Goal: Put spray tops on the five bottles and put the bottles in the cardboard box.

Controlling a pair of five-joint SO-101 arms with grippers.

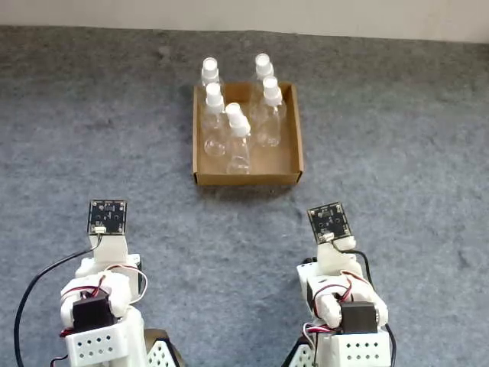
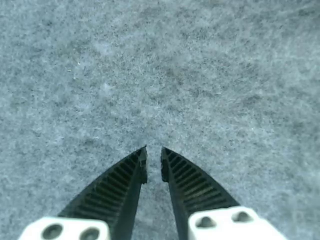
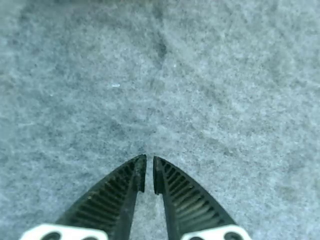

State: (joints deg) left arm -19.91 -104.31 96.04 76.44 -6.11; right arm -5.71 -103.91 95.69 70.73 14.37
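A cardboard box (image 1: 294, 164) lies flat on the grey mat at the far middle. Several clear bottles with white spray tops stand upright in it, one near the front (image 1: 238, 145), others behind (image 1: 269, 115) (image 1: 215, 122). The two rearmost (image 1: 209, 73) (image 1: 263, 67) rise past the box's back wall. Both arms are folded back at the near edge, well away from the box: the left arm (image 1: 107, 264) and the right arm (image 1: 336, 260). My left gripper (image 2: 154, 162) and right gripper (image 3: 149, 166) point down at bare mat, fingers shut with nothing between them.
Grey felt-like mat (image 1: 397, 153) covers the whole table. A pale wall strip (image 1: 367, 19) runs along the far edge. A black cable (image 1: 34, 287) loops beside the left arm's base.
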